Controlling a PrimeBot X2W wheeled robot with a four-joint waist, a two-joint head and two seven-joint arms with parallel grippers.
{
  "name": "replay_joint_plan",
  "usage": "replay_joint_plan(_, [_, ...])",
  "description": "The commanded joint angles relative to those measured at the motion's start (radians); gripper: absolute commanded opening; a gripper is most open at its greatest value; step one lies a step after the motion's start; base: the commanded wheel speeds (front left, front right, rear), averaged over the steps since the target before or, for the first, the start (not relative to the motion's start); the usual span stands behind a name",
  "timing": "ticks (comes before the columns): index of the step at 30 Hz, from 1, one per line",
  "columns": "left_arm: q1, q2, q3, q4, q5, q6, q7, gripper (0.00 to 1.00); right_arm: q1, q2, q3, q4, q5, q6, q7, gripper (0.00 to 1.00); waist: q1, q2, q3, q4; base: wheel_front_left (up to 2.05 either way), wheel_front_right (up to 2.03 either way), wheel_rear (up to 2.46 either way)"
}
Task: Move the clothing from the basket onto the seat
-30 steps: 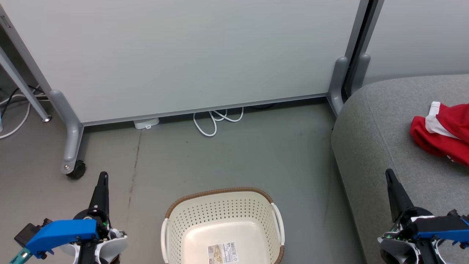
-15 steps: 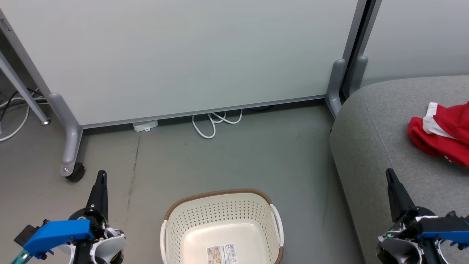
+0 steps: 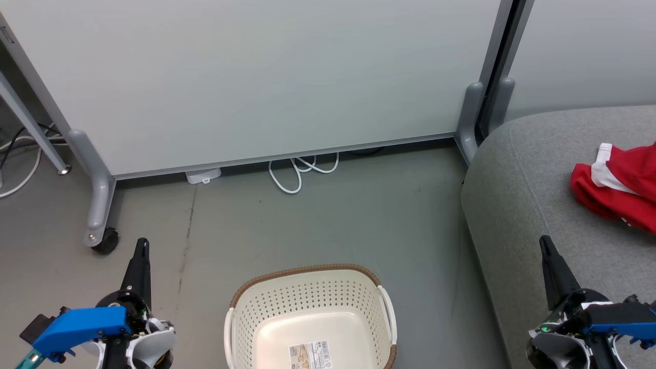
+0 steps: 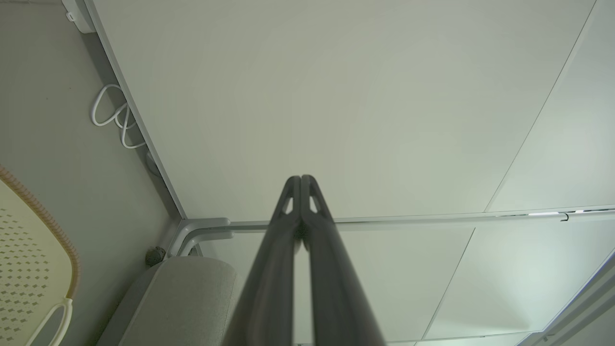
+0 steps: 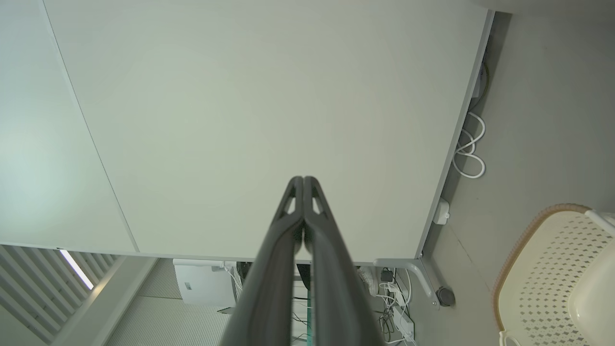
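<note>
Looking down from the head camera, you have the clothing (image 3: 622,187) bunched red and white on the seat (image 3: 528,205), at the frame's right edge. The basket (image 3: 307,294) stands on the floor (image 3: 359,215) left of the seat and apart from it, its bottom bare around a label sticker (image 3: 310,354). The left gripper (image 3: 142,245) hangs over floor, the right gripper (image 3: 544,242) over the seat's front. From the head each reads as one dark spike (side-on, gap unreadable). Your wrist views settle it: both finger pairs are pressed tip to tip, closed empty, aimed at the white partition (image 3: 256,77). The right wrist adds a caster (image 5: 446,296) beneath it.
</note>
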Motion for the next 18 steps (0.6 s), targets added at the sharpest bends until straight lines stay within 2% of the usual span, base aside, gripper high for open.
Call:
replay_joint_plan(1, [-0.008,0.001,0.003,-0.004,-0.002,-0.004,0.005,0.0,-0.013,-0.002,-0.002,0.002,0.002,0.0,0.003,0.0,0.0,0.0,0.0,0.0,0.0,0.0,0.0])
replay_joint_plan(18, [-0.008,0.001,0.002,-0.004,-0.002,-0.004,0.004,0.0,-0.013,-0.002,-0.002,0.002,0.002,0.0,0.003,0.0,0.0,0.0,0.0,0.0,0.0,0.0,0.0])
